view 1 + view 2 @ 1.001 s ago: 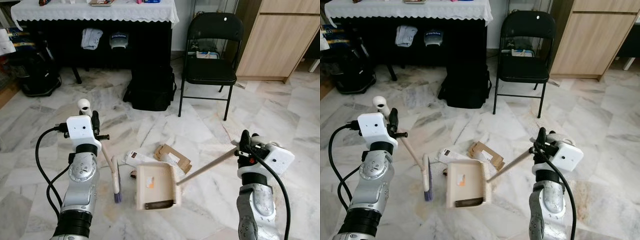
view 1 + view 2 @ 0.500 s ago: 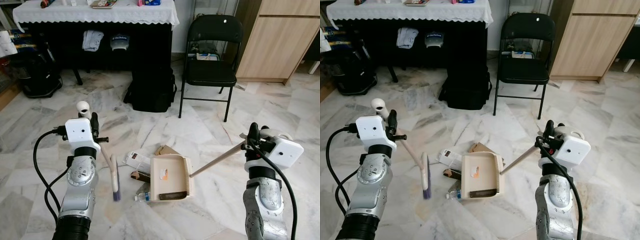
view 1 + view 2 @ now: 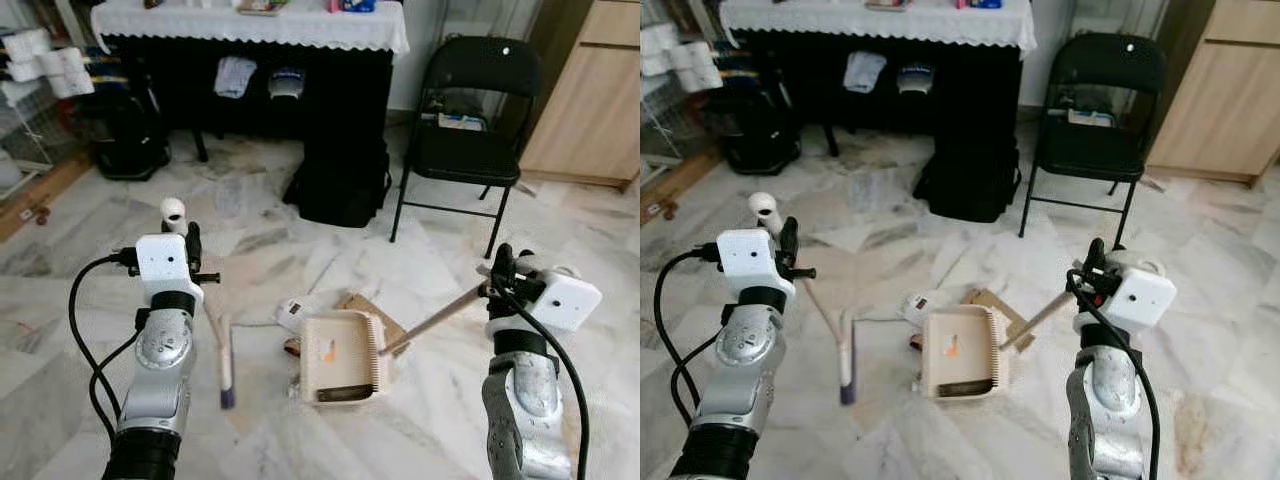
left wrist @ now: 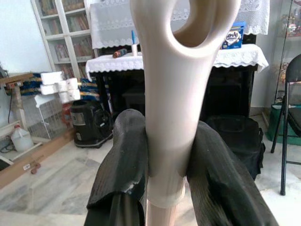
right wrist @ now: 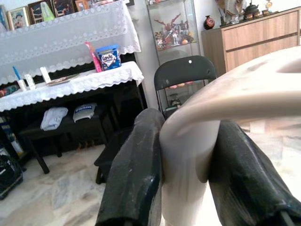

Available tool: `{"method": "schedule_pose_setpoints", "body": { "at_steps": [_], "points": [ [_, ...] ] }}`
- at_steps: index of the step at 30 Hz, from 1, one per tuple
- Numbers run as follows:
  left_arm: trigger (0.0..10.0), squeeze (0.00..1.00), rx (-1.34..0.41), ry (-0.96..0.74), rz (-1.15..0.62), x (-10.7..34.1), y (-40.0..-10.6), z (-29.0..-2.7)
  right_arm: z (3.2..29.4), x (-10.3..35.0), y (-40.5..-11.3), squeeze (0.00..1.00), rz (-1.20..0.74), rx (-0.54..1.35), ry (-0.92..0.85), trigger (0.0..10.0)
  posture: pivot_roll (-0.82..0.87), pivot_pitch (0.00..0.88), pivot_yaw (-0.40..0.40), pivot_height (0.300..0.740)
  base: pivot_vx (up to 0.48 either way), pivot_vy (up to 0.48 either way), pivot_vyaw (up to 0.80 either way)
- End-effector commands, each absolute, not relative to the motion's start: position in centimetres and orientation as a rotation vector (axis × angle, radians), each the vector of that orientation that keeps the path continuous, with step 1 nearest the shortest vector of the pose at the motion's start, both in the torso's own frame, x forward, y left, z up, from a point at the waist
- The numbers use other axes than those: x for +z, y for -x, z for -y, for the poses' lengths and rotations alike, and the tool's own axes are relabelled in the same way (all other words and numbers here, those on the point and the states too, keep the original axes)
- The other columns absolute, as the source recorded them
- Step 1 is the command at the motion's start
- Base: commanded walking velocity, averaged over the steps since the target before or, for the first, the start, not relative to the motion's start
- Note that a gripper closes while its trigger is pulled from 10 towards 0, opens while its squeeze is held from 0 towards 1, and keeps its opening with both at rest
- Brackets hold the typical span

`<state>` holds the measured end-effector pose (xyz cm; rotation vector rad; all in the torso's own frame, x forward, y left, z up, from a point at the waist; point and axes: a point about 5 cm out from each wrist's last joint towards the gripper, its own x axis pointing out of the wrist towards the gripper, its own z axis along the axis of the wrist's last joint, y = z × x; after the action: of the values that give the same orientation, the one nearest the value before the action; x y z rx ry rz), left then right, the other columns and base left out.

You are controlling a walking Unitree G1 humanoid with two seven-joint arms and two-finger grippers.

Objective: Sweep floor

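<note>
My left gripper (image 3: 189,246) is shut on the beige broom handle (image 4: 173,117), its black fingers (image 4: 121,165) clamped on both sides. The broom's purple-tipped head (image 3: 226,362) rests on the marble floor in front of me. My right gripper (image 3: 499,272) is shut on the long handle (image 5: 188,155) of the beige dustpan (image 3: 340,358), which lies flat on the floor to the right of the broom head. A white box (image 3: 295,309) and a piece of brown cardboard (image 3: 388,322) lie against the dustpan's far side.
A black folding chair (image 3: 468,130) stands ahead on the right, next to a wooden cabinet (image 3: 592,100). A black backpack (image 3: 342,185) leans on the dark table with a white lace cloth (image 3: 250,20). A black vacuum cleaner sits far left.
The right gripper lifted and slid the dustpan forward against the litter. The head view has since turned left, shifting the room to the right. The broom has hardly moved.
</note>
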<state>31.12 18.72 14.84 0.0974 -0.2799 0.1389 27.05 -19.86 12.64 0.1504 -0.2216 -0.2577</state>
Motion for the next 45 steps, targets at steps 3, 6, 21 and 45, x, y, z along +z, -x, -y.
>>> {"method": "schedule_pose_setpoints", "body": {
  "at_steps": [3, 6, 21, 45],
  "points": [
    [10.0, 0.00, 0.112, -0.130, 0.338, 16.2, -31.2, -18.4, 20.0, 13.9, -27.3, 0.00, 0.275, -0.262, -0.158, 10.0, 0.05, 0.000, 0.027, 0.740, 0.000, 0.000, 0.00],
    [10.0, 0.00, 0.103, -0.130, 0.346, 16.3, -31.2, -18.3, 19.9, 14.0, -27.4, 0.00, 0.278, -0.261, -0.164, 10.0, 0.05, 0.000, 0.025, 0.740, 0.000, 0.000, 0.00],
    [10.0, 0.00, 0.076, -0.126, 0.354, 16.4, -31.1, -17.8, 20.0, 14.1, -27.5, 0.00, 0.279, -0.265, -0.175, 10.0, 0.05, 0.000, 0.028, 0.740, 0.000, -0.302, 0.00],
    [10.0, 0.00, 0.044, -0.129, 0.361, 16.7, -31.3, -17.3, 19.4, 14.2, -27.8, 0.00, 0.276, -0.253, -0.195, 10.0, 0.05, 0.000, 0.032, 0.740, 0.000, -0.303, 0.00]
  ]
}}
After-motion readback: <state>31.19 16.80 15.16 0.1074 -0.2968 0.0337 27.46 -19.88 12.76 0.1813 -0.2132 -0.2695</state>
